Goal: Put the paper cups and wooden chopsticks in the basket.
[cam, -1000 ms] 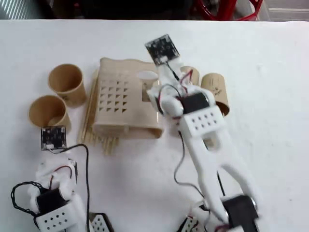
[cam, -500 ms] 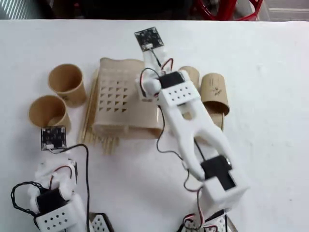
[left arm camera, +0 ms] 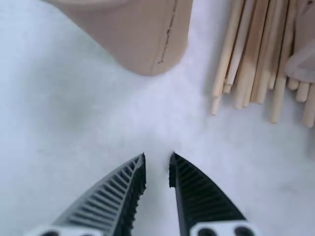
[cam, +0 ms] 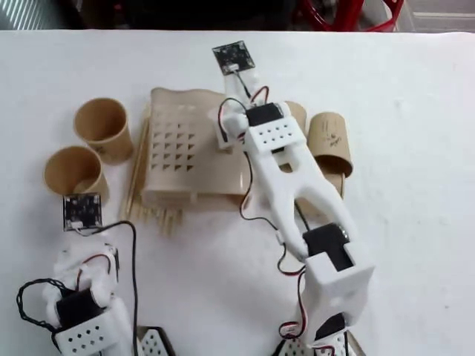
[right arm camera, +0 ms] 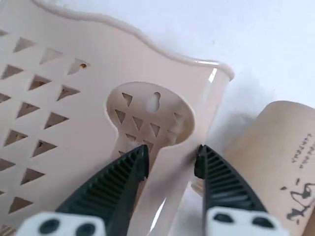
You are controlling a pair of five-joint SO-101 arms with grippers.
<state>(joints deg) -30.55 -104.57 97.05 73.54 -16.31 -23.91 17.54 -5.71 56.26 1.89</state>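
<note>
- The right gripper (right arm camera: 170, 160) has its fingers (right arm camera: 123, 179) spread apart astride the basket (cam: 189, 159). One is over the handle cut-out, the other is outside the rim, and they are not clamped on anything.
- The basket lies tipped over on the tabletop (cam: 415, 89), with a perforated wall facing up.
- Just beside that rim a paper cup (right arm camera: 275, 147) lies on its side. In the high view a second lying cup (cam: 330, 141) sits next to it.
- The left gripper (left arm camera: 157, 156) hangs low over the tabletop, its fingers all but closed on nothing. It is near an upright cup (left arm camera: 142, 34) and the ends of the wooden chopsticks (left arm camera: 256, 54).
- Two upright cups (cam: 104, 126) (cam: 73, 170) stand left of the basket, and the chopsticks lie along its side.
- Nothing is in the basket yet, so the step in hand looks like righting it. Next, the right fingers probably need to close on the wall and turn the basket upright.
</note>
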